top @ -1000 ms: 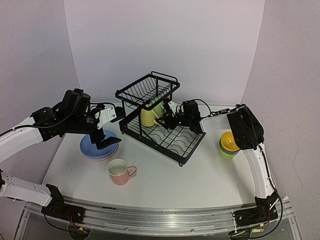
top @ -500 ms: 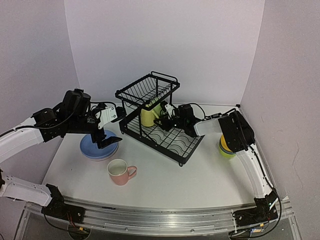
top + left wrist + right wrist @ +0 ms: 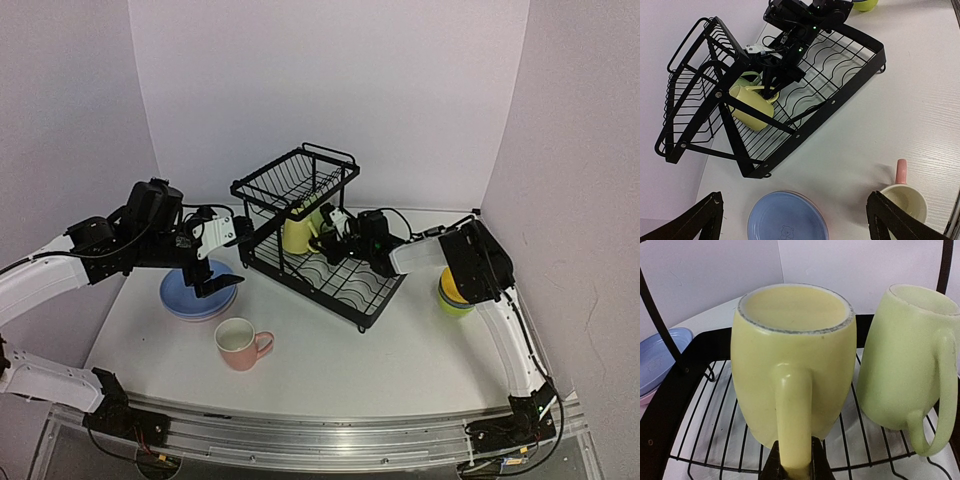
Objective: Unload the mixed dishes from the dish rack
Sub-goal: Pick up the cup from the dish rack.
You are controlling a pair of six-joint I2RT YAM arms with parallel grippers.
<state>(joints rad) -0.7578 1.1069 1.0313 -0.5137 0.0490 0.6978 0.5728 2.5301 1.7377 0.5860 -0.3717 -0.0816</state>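
The black wire dish rack (image 3: 352,284) stands at the table's middle. A yellow mug (image 3: 792,355) and a pale-green mug (image 3: 905,365) stand on its lower tray, under the upper basket (image 3: 296,176). My right gripper (image 3: 792,469) is shut on the yellow mug's handle, one finger on each side of it. From above, that gripper (image 3: 326,241) reaches into the rack beside the yellow mug (image 3: 296,236). My left gripper (image 3: 216,281) hangs wide open over the blue plate (image 3: 787,220), holding nothing.
The blue plate (image 3: 188,298) lies on a pink plate left of the rack. A pink mug (image 3: 240,343) stands upright in front of them. Stacked bowls (image 3: 452,296), yellow on green, sit at the right, partly behind my right arm.
My right gripper has reached a little further into the rack and closed on the yellow mug's handle. The left arm has barely moved.
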